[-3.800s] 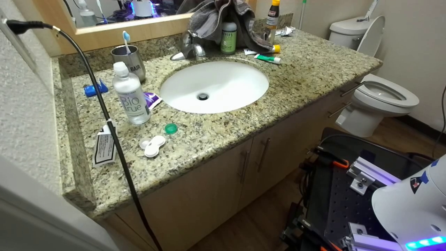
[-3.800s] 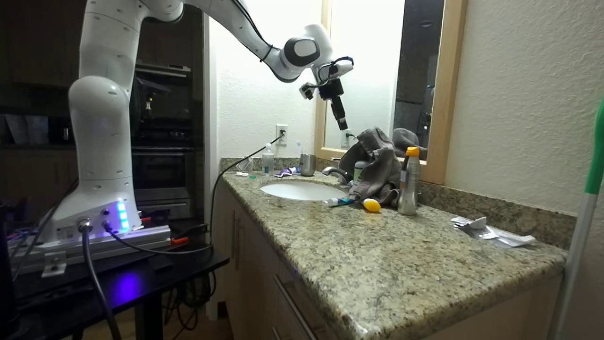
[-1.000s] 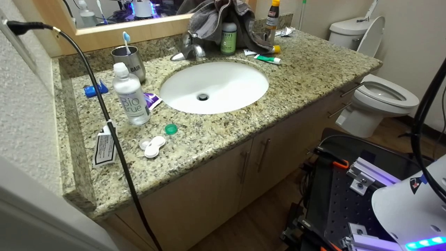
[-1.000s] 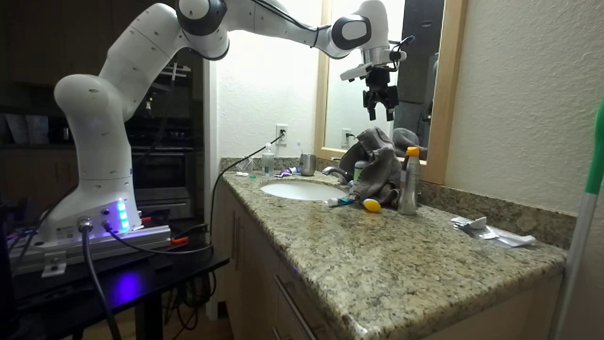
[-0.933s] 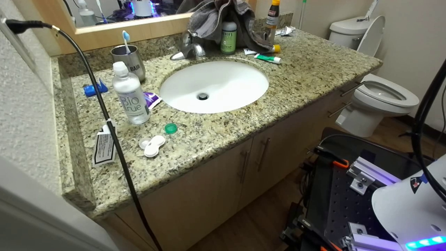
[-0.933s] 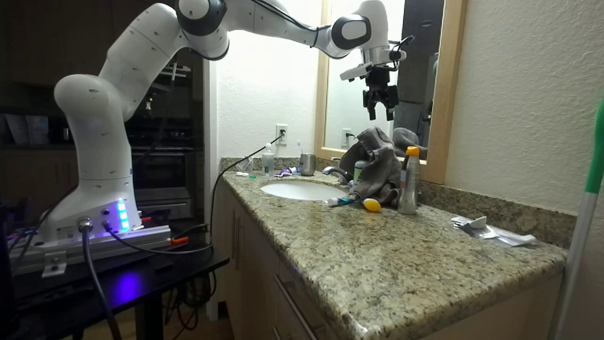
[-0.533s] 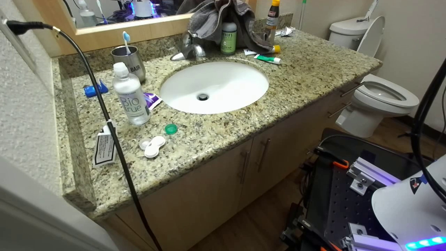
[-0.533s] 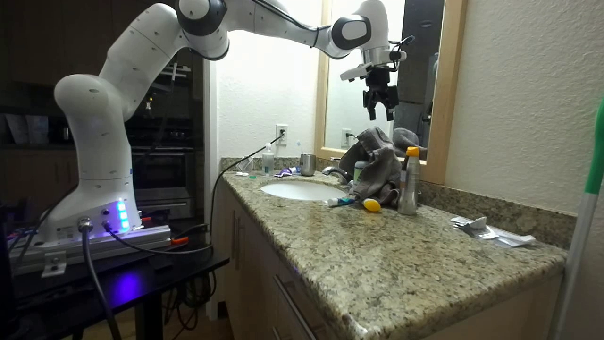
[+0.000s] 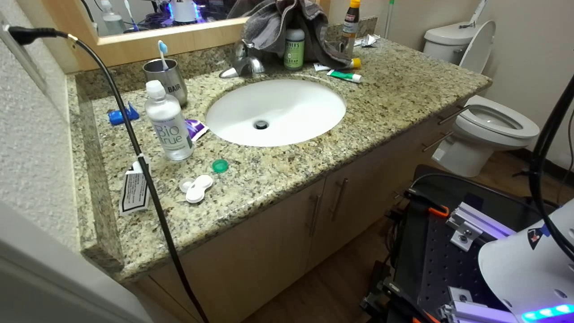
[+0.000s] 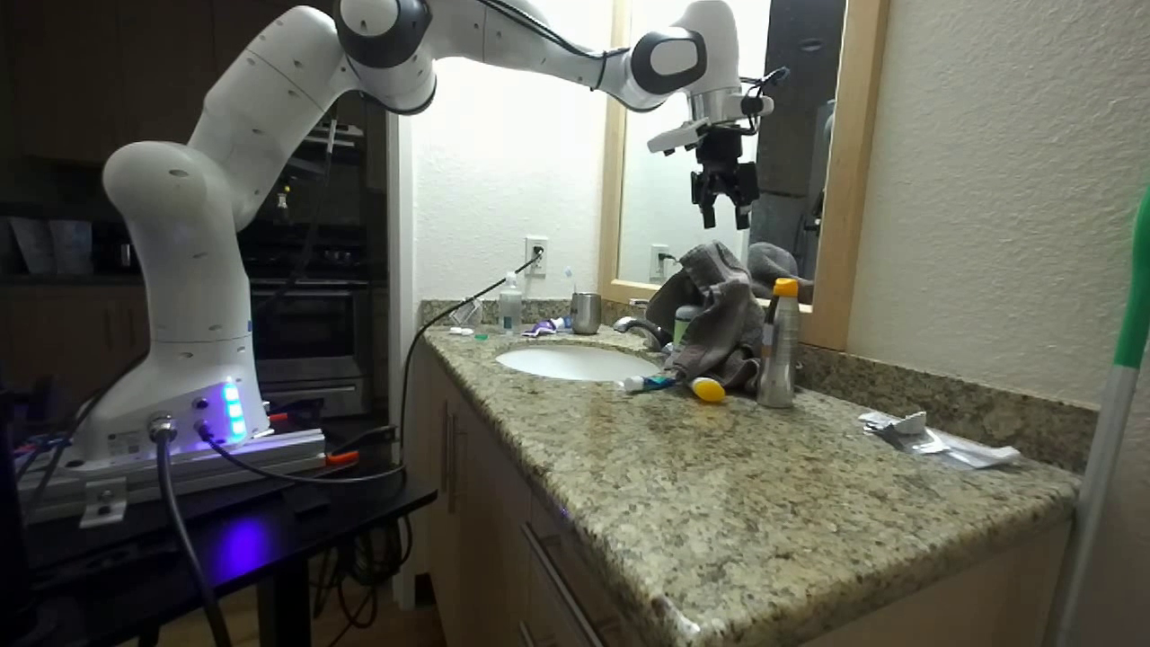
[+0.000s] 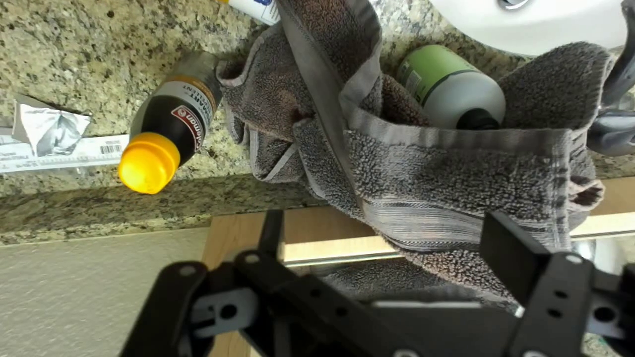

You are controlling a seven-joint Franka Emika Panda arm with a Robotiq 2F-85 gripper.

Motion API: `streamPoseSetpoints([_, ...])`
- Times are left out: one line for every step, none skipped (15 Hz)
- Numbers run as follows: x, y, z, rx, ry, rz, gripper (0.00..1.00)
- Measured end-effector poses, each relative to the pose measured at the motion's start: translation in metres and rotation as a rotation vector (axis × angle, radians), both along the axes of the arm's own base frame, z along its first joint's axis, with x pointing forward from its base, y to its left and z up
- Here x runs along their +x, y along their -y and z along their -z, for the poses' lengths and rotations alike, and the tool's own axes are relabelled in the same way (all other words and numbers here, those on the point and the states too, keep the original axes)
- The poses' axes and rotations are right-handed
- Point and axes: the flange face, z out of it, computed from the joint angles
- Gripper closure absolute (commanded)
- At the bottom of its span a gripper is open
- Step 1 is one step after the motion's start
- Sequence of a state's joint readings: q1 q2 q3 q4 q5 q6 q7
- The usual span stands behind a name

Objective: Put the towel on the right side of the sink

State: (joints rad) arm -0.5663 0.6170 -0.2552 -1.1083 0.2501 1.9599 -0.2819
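The grey towel (image 10: 723, 301) lies crumpled in a heap behind the sink, leaning on the mirror frame. It also shows in an exterior view (image 9: 269, 33) and in the wrist view (image 11: 456, 168). It drapes around a green soap bottle (image 9: 294, 51). The white oval sink (image 9: 287, 103) is set in the granite counter; it also shows in an exterior view (image 10: 575, 363). My gripper (image 10: 726, 218) is open and empty, pointing down a little above the towel's top. In the wrist view the gripper (image 11: 387, 233) has its fingers wide apart, with nothing between them.
A yellow-capped repellent bottle (image 10: 780, 346) stands beside the towel. A toothpaste tube (image 9: 344, 76) and a yellow-capped tube (image 10: 708, 390) lie in front. The faucet (image 9: 246, 63) is close to the towel. The mirror (image 10: 692, 117) is behind the gripper. Wrappers (image 10: 934, 442) lie farther along the counter.
Since almost four seconds ago, the arm has reached farther over the counter, and the gripper has turned and come above the towel. Over the last second nothing has visibly moved.
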Motion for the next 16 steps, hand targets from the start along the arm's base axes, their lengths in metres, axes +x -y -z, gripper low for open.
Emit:
streamPoseSetpoints([0.000,0.000,0.000,0.000,0.000,0.000,0.00])
streamPoseSetpoints([0.000,0.000,0.000,0.000,0.000,0.000,0.00])
streamPoseSetpoints([0.000,-0.001,0.001,0.003,-0.005,-0.001,0.00])
streamPoseSetpoints([0.001,-0.002,0.003,-0.002,-0.013,-0.017,0.00])
streamPoseSetpoints([0.004,-0.005,0.006,-0.021,-0.028,-0.049,0.00])
streamPoseSetpoints([0.010,-0.012,0.010,-0.049,-0.045,-0.088,0.00])
streamPoseSetpoints([0.017,-0.020,0.015,-0.083,-0.058,-0.128,0.00])
streamPoseSetpoints([0.026,-0.031,0.022,-0.114,-0.068,-0.172,0.00])
streamPoseSetpoints([0.037,-0.046,0.031,-0.129,-0.073,-0.224,0.00])
streamPoseSetpoints([0.048,-0.063,0.040,-0.131,-0.073,-0.280,0.00])
streamPoseSetpoints([0.058,-0.081,0.048,-0.131,-0.070,-0.333,0.00])
streamPoseSetpoints([0.065,-0.094,0.051,-0.125,-0.065,-0.371,0.00])
streamPoseSetpoints([0.069,-0.102,0.053,-0.122,-0.061,-0.394,0.00])
streamPoseSetpoints([0.070,-0.104,0.052,-0.122,-0.059,-0.403,0.00])
streamPoseSetpoints([0.069,-0.104,0.051,-0.124,-0.058,-0.407,0.00])
streamPoseSetpoints([0.069,-0.103,0.051,-0.124,-0.058,-0.405,0.00])
